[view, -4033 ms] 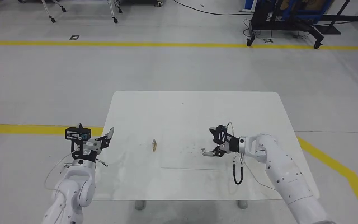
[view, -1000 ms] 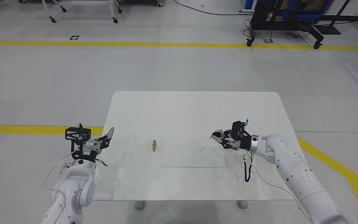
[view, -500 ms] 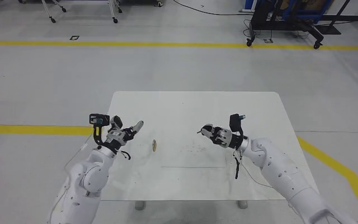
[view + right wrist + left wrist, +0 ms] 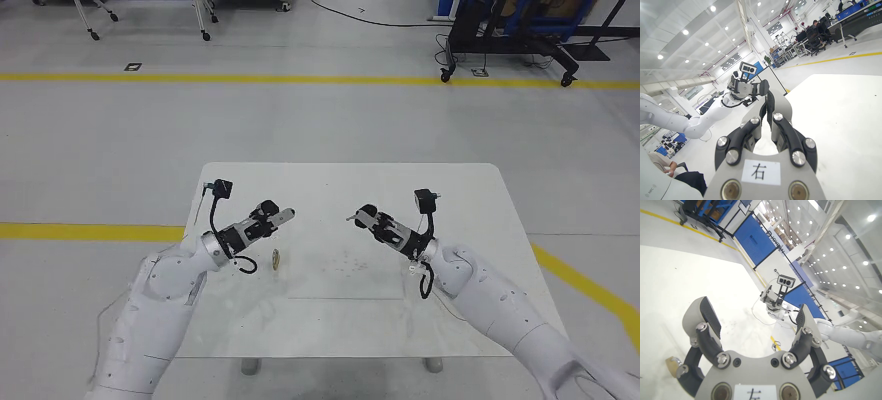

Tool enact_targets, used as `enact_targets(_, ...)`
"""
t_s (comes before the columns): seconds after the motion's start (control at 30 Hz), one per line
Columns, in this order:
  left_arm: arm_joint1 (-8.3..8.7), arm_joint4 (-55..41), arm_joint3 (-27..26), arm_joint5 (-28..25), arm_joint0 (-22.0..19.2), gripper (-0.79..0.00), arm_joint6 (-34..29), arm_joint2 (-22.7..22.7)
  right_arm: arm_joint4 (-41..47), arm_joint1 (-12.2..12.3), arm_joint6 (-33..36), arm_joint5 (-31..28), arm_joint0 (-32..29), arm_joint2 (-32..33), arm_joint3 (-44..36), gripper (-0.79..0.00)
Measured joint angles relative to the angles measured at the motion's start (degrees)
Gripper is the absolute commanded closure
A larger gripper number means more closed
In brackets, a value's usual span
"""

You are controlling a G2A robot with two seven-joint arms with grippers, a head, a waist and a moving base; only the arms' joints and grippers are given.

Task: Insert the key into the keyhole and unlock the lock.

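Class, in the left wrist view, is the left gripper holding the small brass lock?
No, the left gripper is open and empty; the lock lies on the table beside it.

White table [image 4: 450, 200], yellow-brown lock [image 4: 276, 261]
The left gripper [image 4: 753, 302] is grey with black ridged pads [image 4: 710, 317]; grey floor [image 4: 300, 130], yellow lines [image 4: 300, 77].

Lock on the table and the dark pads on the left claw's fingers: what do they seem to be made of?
The lock looks like brass: a dull yellow-tan body, with a shiny silvery part that is probably steel. The left gripper has pads that look like black rubber: matte, with fine ridges across the face. The finger shells behind them look like pale grey plastic or painted metal; I cannot tell which.
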Motion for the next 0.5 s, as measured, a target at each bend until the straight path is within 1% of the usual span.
enact_targets(0.1,-0.01,6.98,0.03,0.04,0.05,-0.785,0.21,0.0,-0.08,-0.01,-0.03,0.0,-0.01,0.01,-0.01,0.0)
enact_targets(0.27,-0.05,6.39,0.08,-0.07,0.41,-0.785,0.39,0.23,-0.06,-0.01,-0.03,0.0,-0.01,0.01,-0.01,0.0)
enact_targets(0.37,-0.38,-0.46,1.47,-2.01,1.4,-0.785,-0.42,1.74,2.54,-0.42,0.14,0.65,-1.44,-0.49,-1.71,0.0)
enact_targets(0.43,-0.82,-10.23,3.88,-3.48,0.75,-0.785,-3.15,3.31,6.28,-0.91,1.53,1.85,-2.03,-1.04,-2.67,0.0)
enact_targets(0.5,-1.34,-21.43,7.15,-4.56,-1.13,-0.785,-7.4,5.08,9.8,-1.46,3.4,2.92,-1.97,-1.62,-2.82,0.0)
